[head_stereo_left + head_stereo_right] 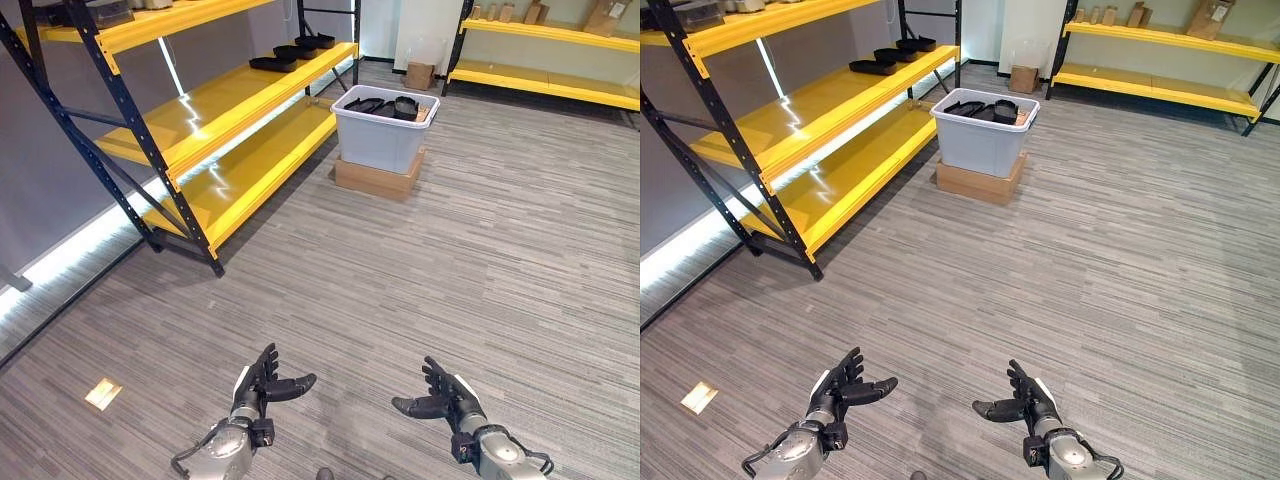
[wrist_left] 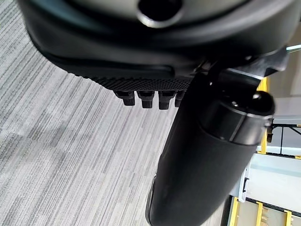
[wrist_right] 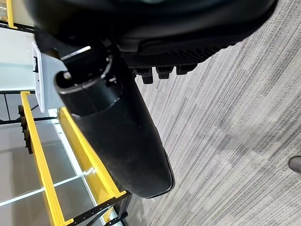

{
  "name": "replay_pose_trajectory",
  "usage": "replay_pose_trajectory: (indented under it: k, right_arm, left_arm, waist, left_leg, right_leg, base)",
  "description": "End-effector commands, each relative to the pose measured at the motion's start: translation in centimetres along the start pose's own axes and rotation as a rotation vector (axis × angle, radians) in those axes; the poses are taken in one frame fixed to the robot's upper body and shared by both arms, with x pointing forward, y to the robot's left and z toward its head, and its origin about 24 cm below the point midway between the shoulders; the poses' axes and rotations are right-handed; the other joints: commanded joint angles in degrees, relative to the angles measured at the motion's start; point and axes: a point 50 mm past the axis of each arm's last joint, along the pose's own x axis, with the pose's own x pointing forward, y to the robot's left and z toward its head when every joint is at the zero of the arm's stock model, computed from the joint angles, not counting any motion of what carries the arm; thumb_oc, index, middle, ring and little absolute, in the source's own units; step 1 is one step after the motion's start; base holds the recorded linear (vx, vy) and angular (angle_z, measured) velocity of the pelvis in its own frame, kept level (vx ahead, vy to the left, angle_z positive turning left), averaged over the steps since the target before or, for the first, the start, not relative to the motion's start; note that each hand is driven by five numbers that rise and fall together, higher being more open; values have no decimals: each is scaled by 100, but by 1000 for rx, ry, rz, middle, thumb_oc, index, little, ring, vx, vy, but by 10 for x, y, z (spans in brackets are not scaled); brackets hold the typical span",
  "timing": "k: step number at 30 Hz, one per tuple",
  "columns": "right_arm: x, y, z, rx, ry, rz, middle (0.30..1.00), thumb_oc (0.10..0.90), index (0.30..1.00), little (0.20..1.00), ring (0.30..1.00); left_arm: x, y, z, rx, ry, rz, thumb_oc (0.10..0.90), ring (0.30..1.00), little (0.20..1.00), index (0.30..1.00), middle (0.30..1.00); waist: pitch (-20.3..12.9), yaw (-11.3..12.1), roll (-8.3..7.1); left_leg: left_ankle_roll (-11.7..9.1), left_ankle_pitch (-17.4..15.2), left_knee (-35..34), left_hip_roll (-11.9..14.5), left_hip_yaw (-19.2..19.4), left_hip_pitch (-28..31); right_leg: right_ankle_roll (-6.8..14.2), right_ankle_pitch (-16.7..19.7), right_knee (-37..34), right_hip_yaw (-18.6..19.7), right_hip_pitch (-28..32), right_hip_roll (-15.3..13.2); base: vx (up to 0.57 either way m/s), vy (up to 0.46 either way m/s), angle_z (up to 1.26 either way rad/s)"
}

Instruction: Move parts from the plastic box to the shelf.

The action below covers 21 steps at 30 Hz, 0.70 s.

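A pale grey plastic box [image 1: 383,130] stands on a flat cardboard box [image 1: 378,177] far ahead on the floor, with black parts [image 1: 385,105] inside it. Beside it runs a yellow shelf [image 1: 215,110] on a dark blue frame. Several black parts [image 1: 292,52] lie at the far end of its middle level. My left hand [image 1: 259,385] and right hand [image 1: 440,398] hover low over the grey carpet at the near edge, far from the box. Both are open with straight fingers and hold nothing.
A second yellow shelf [image 1: 545,80] runs along the back wall with cardboard boxes [image 1: 607,15] on it. A small cardboard box [image 1: 420,75] sits on the floor by the wall. A pale tag [image 1: 103,393] lies on the carpet near my left hand.
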Motion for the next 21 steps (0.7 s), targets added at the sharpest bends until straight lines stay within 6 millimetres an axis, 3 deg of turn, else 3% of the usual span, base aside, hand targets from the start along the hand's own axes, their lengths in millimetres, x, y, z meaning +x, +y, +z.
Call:
replay_pose_trajectory:
  k: [1,21]
  right_arm:
    - [9,6,55,-69,-244,48,1000,900,1000,1000,1000]
    - [9,8,51,-59,-228,49,1000,900,1000,1000,1000]
  left_arm:
    - [15,-9,44,-15,-200,-41,900,1000,1000,1000,1000]
    - [15,-11,41,-16,-183,-48,900,1000,1000,1000,1000]
  waist:
    - [-115,22,-78]
    - [-127,28,-72]
  left_leg:
    - [-677,-181,-43,741,44,104]
    - [-670,-187,-43,737,18,99]
  right_leg:
    - [350,256,48,-164,-79,-503]
    - [349,250,29,-187,-52,-505]
  base:
    - [0,0,0]
    - [0,0,0]
